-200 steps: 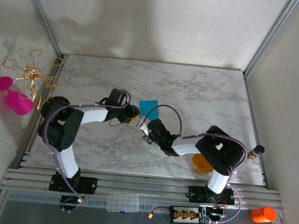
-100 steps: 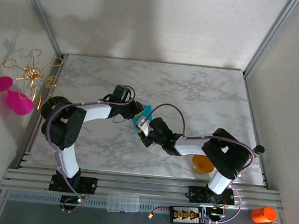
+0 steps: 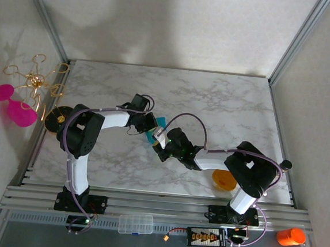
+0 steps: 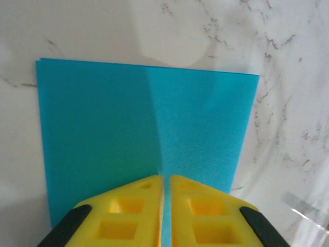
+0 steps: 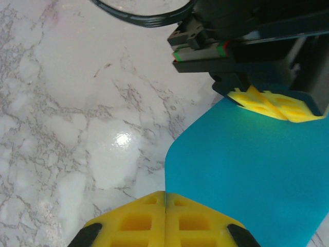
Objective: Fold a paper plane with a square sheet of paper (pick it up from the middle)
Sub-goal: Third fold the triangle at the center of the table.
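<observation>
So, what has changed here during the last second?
The left gripper moved right to the square sheet of paper and closed on its edge. The sheet slid a little toward the near side. The right gripper stayed shut at the opposite edge; the orange bowl did not move.

Bright, soft light (a glare spot on the table [image 5: 122, 139]), faint shadows.

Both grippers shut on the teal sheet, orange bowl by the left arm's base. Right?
No: the orange bowl sits by the right arm's base, as the top external view shows. Left gripper and right gripper are shut on the teal sheet.
</observation>
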You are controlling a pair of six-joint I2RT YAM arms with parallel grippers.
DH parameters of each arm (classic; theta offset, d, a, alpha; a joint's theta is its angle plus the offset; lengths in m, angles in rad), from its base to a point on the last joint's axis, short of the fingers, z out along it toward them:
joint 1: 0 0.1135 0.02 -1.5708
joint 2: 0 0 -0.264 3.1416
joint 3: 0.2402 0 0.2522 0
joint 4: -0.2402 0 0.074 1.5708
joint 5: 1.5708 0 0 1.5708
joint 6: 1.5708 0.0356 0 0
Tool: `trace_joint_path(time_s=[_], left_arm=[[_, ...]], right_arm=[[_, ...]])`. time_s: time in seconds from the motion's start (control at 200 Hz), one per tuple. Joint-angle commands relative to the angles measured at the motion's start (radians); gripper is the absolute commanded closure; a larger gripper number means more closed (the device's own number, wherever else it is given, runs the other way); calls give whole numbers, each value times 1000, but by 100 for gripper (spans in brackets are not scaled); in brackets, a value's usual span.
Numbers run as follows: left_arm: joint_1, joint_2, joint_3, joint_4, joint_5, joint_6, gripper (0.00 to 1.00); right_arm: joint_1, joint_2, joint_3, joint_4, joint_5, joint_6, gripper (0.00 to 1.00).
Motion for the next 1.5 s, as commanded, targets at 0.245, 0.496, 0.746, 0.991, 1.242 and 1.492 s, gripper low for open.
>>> trace_joint_path(time_s=[0.245,0.496,0.746,0.991,1.242,1.492], left_arm=[[-21,41,8,-86,-39,64,92],[-22,30,0,-77,-15,78,93],[-22,26,-6,-68,-4,81,94],[-22,27,-6,-66,-6,79,94],[-22,31,-9,-67,-7,84,95],[-20,12,2,-68,20,90,94]], right_arm=[[-41,51,76,-75,62,111,100],[-64,104,134,-128,69,156,100],[-71,125,154,-153,78,178,100],[-80,129,163,-179,95,193,100],[-84,137,167,-191,106,201,100],[-85,149,172,-201,103,200,100]])
